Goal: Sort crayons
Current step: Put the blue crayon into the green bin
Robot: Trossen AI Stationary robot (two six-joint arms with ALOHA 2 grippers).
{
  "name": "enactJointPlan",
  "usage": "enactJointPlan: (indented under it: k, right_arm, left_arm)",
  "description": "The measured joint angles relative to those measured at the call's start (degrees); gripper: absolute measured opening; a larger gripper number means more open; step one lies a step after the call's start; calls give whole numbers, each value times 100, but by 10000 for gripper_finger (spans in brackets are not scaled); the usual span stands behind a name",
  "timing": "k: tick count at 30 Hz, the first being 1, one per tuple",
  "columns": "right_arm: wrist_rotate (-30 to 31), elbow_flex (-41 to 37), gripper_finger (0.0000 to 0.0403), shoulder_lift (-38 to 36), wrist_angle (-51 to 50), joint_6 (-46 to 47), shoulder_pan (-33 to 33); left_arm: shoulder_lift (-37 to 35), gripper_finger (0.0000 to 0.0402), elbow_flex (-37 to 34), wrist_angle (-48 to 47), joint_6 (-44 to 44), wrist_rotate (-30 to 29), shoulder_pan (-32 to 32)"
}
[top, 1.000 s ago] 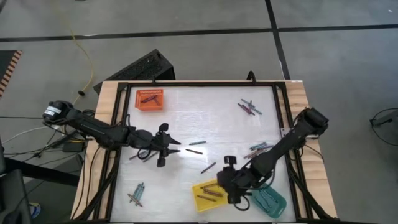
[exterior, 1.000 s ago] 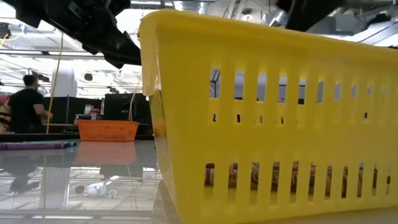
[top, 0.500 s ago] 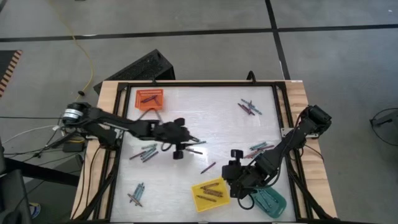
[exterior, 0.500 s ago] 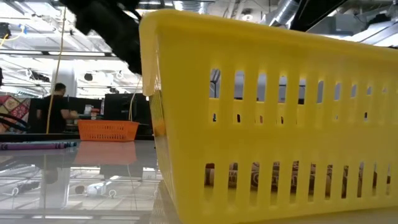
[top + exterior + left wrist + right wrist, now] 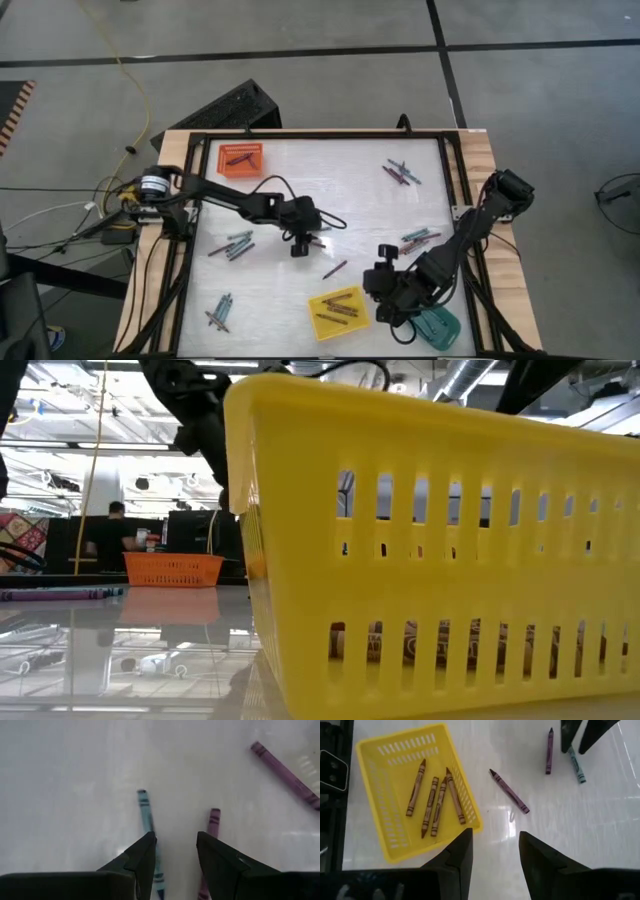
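Observation:
Two crayons lie side by side mid-table, a teal one (image 5: 148, 822) and a purple one (image 5: 213, 823). My left gripper (image 5: 175, 842) (image 5: 300, 240) hangs open just over them, one finger by each, with nothing between its fingers. A second purple crayon (image 5: 510, 792) (image 5: 335, 268) lies alone nearer the front. My right gripper (image 5: 494, 840) (image 5: 385, 287) stands open and empty above the table, right of the yellow tray (image 5: 385, 847) (image 5: 338, 312), which holds several brownish crayons (image 5: 434, 795). The left gripper's fingers (image 5: 577, 732) also show in the right wrist view.
An orange tray (image 5: 240, 160) with a crayon stands far left, a teal tray (image 5: 437, 326) near right. Crayon clusters lie far right (image 5: 401, 173), right (image 5: 418, 238), left (image 5: 232, 247) and near left (image 5: 220, 312). A person (image 5: 115, 530) is in the room behind.
My left gripper has swept from the table's left toward its middle and sunk, tipping further down, until it hangs over the teal and purple crayons. My right gripper has drawn a little off the yellow tray toward the right edge. No crayon has moved.

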Motion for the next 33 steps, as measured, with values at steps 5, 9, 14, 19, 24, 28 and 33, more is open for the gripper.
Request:
enactJointPlan:
  k: [5,9,14,19,24,28,33]
  right_arm:
    - [209,0,152,0,-3,5,97]
    - [256,0,152,0,-10,8,93]
    - [261,0,152,2,-16,10,92]
    - [261,0,152,2,-16,21,92]
    - [260,0,152,2,-43,47,92]
    - [261,0,152,2,-43,62,92]
    - [261,0,152,2,-141,152,108]
  left_arm:
    - [250,133,2,-52,-123,-120,0]
    - [308,131,2,-51,-258,-303,-3]
    - [308,115,2,-21,-255,-332,0]
    - [306,99,262,-387,33,-642,47]
    - [298,97,630,-555,388,-706,144]
    - [291,98,743,-850,633,-1349,334]
    - [291,127,541,-887,321,-919,954]
